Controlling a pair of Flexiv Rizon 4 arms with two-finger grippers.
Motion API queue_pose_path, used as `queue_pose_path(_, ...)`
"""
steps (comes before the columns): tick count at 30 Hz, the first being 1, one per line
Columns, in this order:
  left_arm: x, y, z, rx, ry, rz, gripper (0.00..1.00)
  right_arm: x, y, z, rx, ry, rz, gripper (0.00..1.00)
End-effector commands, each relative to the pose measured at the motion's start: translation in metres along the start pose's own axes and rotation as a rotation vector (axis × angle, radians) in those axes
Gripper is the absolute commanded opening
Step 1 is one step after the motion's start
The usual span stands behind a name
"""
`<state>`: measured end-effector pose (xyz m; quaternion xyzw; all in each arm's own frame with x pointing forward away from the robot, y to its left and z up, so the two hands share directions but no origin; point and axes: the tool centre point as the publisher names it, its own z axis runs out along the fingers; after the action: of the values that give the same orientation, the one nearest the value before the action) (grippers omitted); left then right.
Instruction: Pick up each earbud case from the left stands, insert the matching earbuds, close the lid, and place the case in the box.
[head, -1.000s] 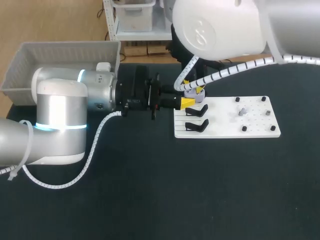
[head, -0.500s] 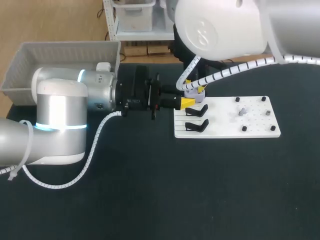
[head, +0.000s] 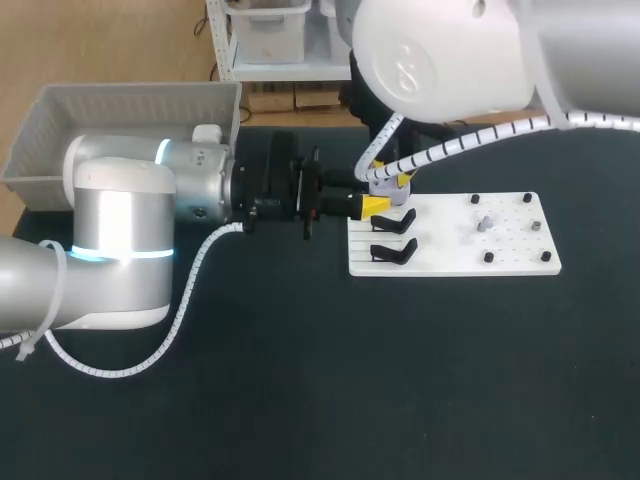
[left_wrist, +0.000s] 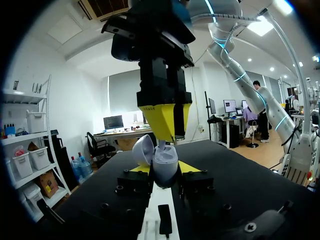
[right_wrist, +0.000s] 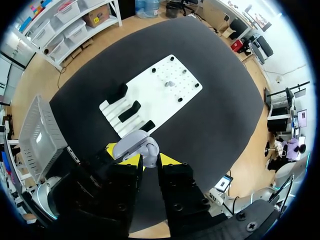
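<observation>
The left gripper (left_wrist: 165, 169) is clamping the open case (left_wrist: 165, 161) while the right gripper (left_wrist: 162, 131) is pinching an earbud (left_wrist: 161, 146) into it, lid (left_wrist: 141, 148) and box (head: 40, 150) yet to come.

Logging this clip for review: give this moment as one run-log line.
left pincer: shut on open case | right pincer: shut on earbud, above case

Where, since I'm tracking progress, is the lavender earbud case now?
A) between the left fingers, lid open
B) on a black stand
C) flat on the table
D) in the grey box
A: the earbud case, lid open, is gripped between the yellow fingers of the left gripper, off the stands and outside the box.
</observation>
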<state>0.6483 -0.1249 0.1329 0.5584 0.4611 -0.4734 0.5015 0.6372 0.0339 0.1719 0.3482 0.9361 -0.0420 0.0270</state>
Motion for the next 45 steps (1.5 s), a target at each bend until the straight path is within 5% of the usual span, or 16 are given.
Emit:
queue_pose_path(1, 0.0, -0.001, 0.0, -0.007, -0.001, 0.003, 0.0, -0.001, 0.0, 0.003, -0.002, 0.012, -0.001, 0.14)
queue_pose_path(2, 0.0, -0.001, 0.0, -0.007, -0.001, 0.003, 0.0, -0.001, 0.0, 0.004, -0.007, 0.018, -0.003, 0.4)
queue_pose_path(4, 0.0, -0.001, 0.0, -0.007, -0.001, 0.003, 0.0, -0.001, -0.001, 0.004, -0.014, 0.021, -0.006, 0.65)
queue_pose_path(5, 0.0, -0.001, 0.0, -0.007, -0.001, 0.003, 0.0, 0.0, -0.001, 0.004, -0.021, 0.023, -0.007, 0.98)
queue_pose_path(6, 0.0, -0.001, 0.0, -0.007, -0.001, 0.003, 0.0, 0.001, -0.002, 0.003, -0.028, 0.027, -0.007, 1.0)
queue_pose_path(10, 0.0, -0.001, 0.0, -0.007, -0.001, 0.003, 0.0, 0.009, -0.009, -0.009, -0.091, -0.002, -0.038, 1.0)
queue_pose_path(11, 0.0, -0.001, 0.0, -0.007, -0.001, 0.003, 0.0, 0.013, -0.012, -0.015, -0.114, -0.015, -0.059, 0.93)
queue_pose_path(20, 0.0, -0.001, 0.0, -0.007, -0.001, 0.003, 0.0, 0.022, -0.055, -0.04, -0.212, -0.253, -0.248, 0.95)
queue_pose_path(23, 0.0, -0.001, 0.0, -0.007, -0.001, 0.003, 0.0, 0.014, -0.067, -0.041, -0.216, -0.296, -0.267, 0.84)
queue_pose_path(33, 0.0, -0.001, 0.0, -0.007, -0.001, 0.003, 0.0, -0.023, -0.098, -0.027, -0.26, -0.273, -0.286, 0.81)
queue_pose_path(45, 0.0, -0.001, 0.0, -0.007, -0.001, 0.003, 0.0, -0.065, -0.103, 0.018, -0.244, -0.25, -0.407, 0.64)
